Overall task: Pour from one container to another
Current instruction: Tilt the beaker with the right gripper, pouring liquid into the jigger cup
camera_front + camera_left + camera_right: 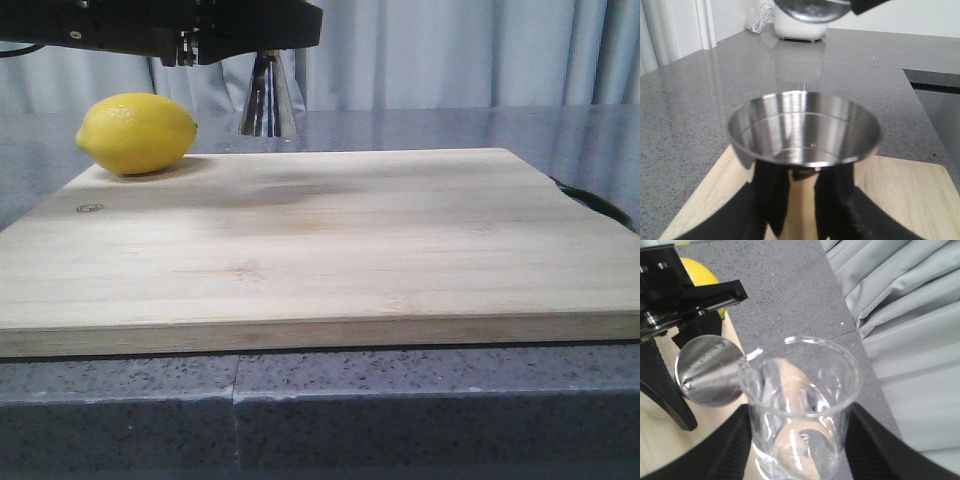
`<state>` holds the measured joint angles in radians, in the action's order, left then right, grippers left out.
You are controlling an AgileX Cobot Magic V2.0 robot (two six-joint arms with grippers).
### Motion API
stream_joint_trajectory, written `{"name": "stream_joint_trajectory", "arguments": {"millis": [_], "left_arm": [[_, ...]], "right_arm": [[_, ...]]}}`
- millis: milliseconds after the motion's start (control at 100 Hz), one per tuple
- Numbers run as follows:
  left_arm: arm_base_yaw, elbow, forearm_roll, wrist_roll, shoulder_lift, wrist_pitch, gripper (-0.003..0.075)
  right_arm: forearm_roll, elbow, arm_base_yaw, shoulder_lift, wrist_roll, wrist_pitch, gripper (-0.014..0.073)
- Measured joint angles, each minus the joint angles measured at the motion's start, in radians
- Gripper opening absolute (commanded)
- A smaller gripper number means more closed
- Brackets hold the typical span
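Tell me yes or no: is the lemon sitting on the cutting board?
Yes. In the front view the lemon rests on the far left corner of the wooden board.

1. A kitchen: speckled grey stone counter (pixel 700 90) bearing a wooden cutting board (pixel 320 240) and a lemon (pixel 137 132)
2. A white plugged-in appliance (pixel 800 27) stands at the counter's far end
3. Grey curtains (pixel 905 305) hang nearby

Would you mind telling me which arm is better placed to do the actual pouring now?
The right arm. Its hand holds the glass beaker, spout beside the rim of the steel cup. The left hand only grips that cup upright, mouth open to receive.
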<state>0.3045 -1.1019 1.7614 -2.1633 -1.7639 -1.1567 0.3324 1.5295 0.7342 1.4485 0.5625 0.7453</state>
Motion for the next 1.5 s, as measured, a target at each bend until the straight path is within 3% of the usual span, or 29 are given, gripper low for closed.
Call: {"name": "stream_joint_trajectory", "arguments": {"millis": [200, 830, 1500], "left_arm": [[0.0, 0.0, 0.0, 0.0, 0.0, 0.0, 0.0179], [0.0, 0.0, 0.0, 0.002, 0.0, 0.0, 0.0179], [0.0, 0.0, 0.0, 0.002, 0.0, 0.0, 0.0179]], "right_arm": [[0.098, 0.0, 0.027, 0.0, 0.004, 0.0, 0.0311], [0.229, 0.0, 0.061, 0.037, 0.037, -0.006, 0.0311], [0.281, 0.0, 0.079, 0.044, 0.066, -0.006, 0.0311]]}}
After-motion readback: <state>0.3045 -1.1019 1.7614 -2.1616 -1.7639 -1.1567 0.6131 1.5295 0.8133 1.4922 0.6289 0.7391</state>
